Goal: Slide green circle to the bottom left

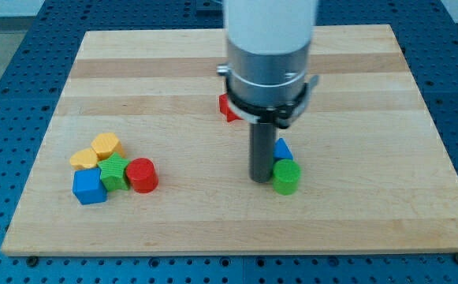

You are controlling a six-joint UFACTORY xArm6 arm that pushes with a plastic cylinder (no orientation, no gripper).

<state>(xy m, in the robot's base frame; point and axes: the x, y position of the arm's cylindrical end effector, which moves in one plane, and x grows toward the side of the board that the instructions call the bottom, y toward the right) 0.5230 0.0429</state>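
green circle (286,177) sits right of centre in the lower half of the frame, on the wooden board (355,95), and my tip (260,180) stands just beside it on its left, touching or all but touching its side; the exact contact cannot be made out. the rod has no jaws and holds nothing: it only rests upright against the board next to the block. the green circle is a short round cylinder standing on its flat end, its axis vertical, so it has no long side pointing any way across the board. no writing or label can be read on it or on anything else in view.

directly above the green circle, touching or nearly touching its upper edge, is a blue block (282,149), partly hidden by the rod; its shape looks triangular but is not sure. further up, left of the arm's silver collar (268,75), a red block (229,108) peeks out, mostly covered, shape unclear.

well apart, in the lower left of the frame, five blocks huddle together: a red circle (142,175) on the cluster's right, a green star (115,171) touching it, a blue cube (89,187) at the lower left, a yellow block (106,145) at the top that looks hexagonal, and another yellow block (83,158) just beside it on the left.

around the board lies a blue perforated table (16,63).
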